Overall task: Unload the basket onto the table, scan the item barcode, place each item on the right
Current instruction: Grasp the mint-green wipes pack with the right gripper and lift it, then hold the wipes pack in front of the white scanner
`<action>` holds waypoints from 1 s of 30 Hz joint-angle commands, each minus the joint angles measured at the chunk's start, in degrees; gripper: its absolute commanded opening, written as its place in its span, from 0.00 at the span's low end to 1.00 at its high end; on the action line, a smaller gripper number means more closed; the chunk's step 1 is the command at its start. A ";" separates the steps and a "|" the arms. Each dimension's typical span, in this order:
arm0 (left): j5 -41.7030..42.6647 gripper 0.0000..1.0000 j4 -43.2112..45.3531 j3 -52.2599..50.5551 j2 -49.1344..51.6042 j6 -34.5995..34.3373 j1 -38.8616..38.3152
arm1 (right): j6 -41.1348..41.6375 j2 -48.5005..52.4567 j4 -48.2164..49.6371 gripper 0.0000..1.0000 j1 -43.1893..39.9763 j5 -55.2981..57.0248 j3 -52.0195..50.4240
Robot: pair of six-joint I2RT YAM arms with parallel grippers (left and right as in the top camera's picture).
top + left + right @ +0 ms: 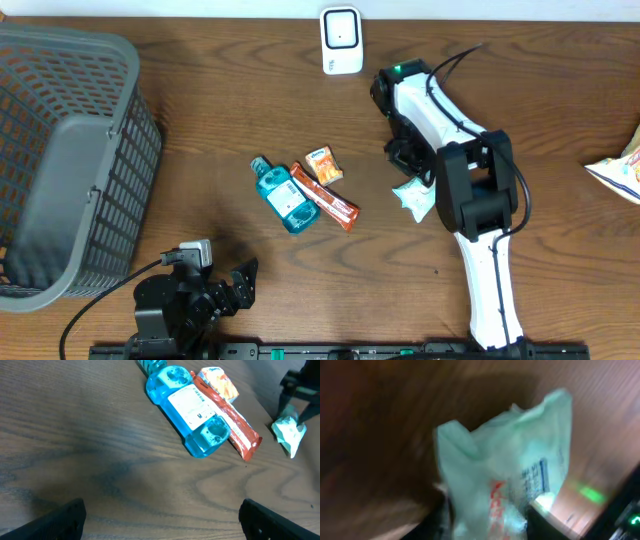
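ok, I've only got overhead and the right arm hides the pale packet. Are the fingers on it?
Observer: In the right wrist view the packet fills the frame, with the right gripper flanking its lower edge. It's too blurred to confirm a grip.
Operator: Any print showing?
Observer: Red lettering and a small blue printed block; no barcode legible.
Operator: Left arm?
Observer: The left gripper is open, nothing between its fingertips. The blue bottle lies ahead, white label up.

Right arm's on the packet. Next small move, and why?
Probably finish closing, then lift the packet a little, straight up. The right gripper is still closing on its crumpled top, and it looks to rest on the table, and the scanner stands apart at the far edge, so it should clear the wood before travelling there.
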 commanded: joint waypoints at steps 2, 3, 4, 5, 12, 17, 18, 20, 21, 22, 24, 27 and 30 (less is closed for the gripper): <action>-0.33 0.98 -0.74 0.31 -0.22 -0.50 0.11 | -1.16 6.03 -1.51 0.01 0.28 -1.64 -1.14; -0.33 0.98 -0.74 0.31 -0.22 -0.50 0.11 | -1.60 6.03 -1.86 0.01 0.28 -1.99 -1.14; -0.33 0.98 -0.74 0.31 -0.22 -0.50 0.11 | -2.32 6.01 -1.88 0.01 0.28 -2.32 -1.11; -0.33 0.98 -0.74 0.31 -0.22 -0.50 0.11 | -3.37 5.77 -1.88 0.01 0.22 -2.84 -0.92; -0.33 0.98 -0.74 0.31 -0.22 -0.50 0.11 | -25.33 2.64 -2.12 0.01 -1.57 -18.53 7.56; -0.33 0.98 -0.74 0.31 -0.22 -0.50 0.11 | -55.84 -0.68 -2.32 0.01 -2.51 -43.12 11.52; -0.33 0.98 -0.76 0.31 -0.22 -0.50 0.11 | -65.35 -1.42 -2.91 0.01 -2.62 -49.70 11.52; -0.33 0.98 -0.74 0.31 -0.22 -0.50 0.11 | -77.02 -1.95 -5.75 0.01 -2.84 -57.05 11.52; -0.33 0.98 -0.76 0.31 -0.22 -0.50 0.11 | -80.32 -1.95 -6.93 0.01 -2.95 -59.08 11.52; -0.33 0.98 -0.74 0.31 -0.22 -0.50 0.11 | -83.03 -1.95 -7.93 0.01 -2.97 -60.48 11.52; -0.33 0.98 -0.74 0.31 -0.22 -0.50 0.11 | -83.84 -1.95 -7.89 0.01 -2.97 -60.28 11.41; -0.33 0.98 -0.74 0.31 -0.22 -0.50 0.11 | -86.73 -1.97 -7.87 0.01 -2.75 -63.63 11.41; -0.33 0.98 -0.74 0.31 -0.22 -0.50 0.11 | -98.01 -1.97 -7.87 0.01 -2.82 -73.48 11.41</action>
